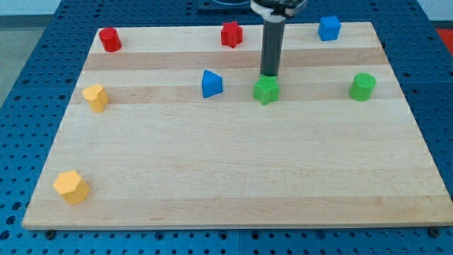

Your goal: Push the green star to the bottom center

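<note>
The green star (266,91) lies on the wooden board (233,184), right of centre in the upper half. My tip (269,74) comes down from the view's top and stands right behind the star, at its top edge, touching or nearly touching it.
A blue triangular block (211,83) lies left of the star. A green cylinder (362,86) is at the right. A red star (231,34), a blue cube (328,28) and a red cylinder (110,40) line the top. Two yellow blocks (95,98) (71,187) sit at the left.
</note>
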Robot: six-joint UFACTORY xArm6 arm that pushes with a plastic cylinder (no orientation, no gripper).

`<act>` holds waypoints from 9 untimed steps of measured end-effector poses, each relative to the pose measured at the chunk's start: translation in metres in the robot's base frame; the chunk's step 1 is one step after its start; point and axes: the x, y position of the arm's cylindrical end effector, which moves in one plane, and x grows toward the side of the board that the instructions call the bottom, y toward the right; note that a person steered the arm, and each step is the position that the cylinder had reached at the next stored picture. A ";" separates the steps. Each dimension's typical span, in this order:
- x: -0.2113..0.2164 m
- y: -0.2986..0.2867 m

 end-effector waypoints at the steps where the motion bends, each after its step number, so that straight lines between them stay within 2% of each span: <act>1: 0.038 -0.009; 3: 0.020 0.008; 4: 0.051 0.004; 5: 0.105 -0.031; 6: 0.119 -0.045; 7: 0.101 -0.044; 8: 0.101 -0.054; 9: 0.128 -0.065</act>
